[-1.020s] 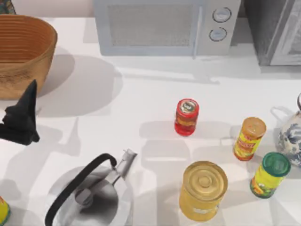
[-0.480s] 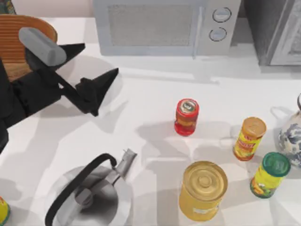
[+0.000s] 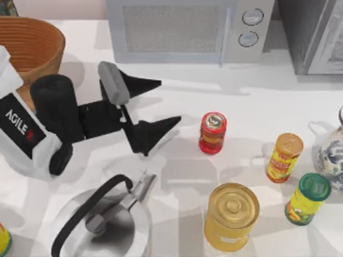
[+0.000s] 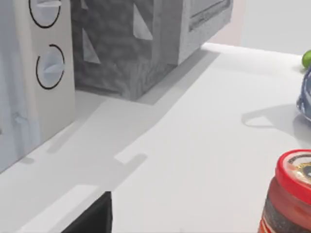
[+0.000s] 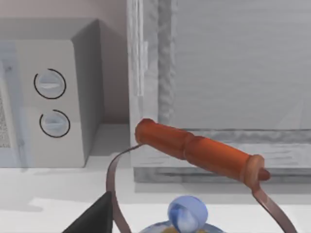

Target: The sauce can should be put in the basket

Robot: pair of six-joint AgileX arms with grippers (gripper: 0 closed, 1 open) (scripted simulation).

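The sauce can [image 3: 213,133], small and red with a silvery top, stands upright mid-table; the left wrist view catches it too, sauce can [image 4: 289,194]. My left gripper [image 3: 170,100] is open and points at the can from its left, a short gap away; one dark finger [image 4: 92,217] shows in the left wrist view. Nothing is between the fingers. The woven tan basket [image 3: 27,48] sits at the far left back corner, behind my left arm. My right gripper [image 5: 92,219] is parked at the right, by the teapot's handle [image 5: 199,151].
A microwave [image 3: 182,29] stands along the back. A steel kettle [image 3: 102,225] with a black handle sits in front of my left arm. A large gold can [image 3: 231,216], an orange-lidded jar [image 3: 284,157], a green-lidded jar [image 3: 307,198] and a blue-white teapot [image 3: 332,155] crowd the right front.
My left arm has swung in from the left edge, passing in front of the basket, and its open gripper now sits just left of the sauce can. The can has not moved.
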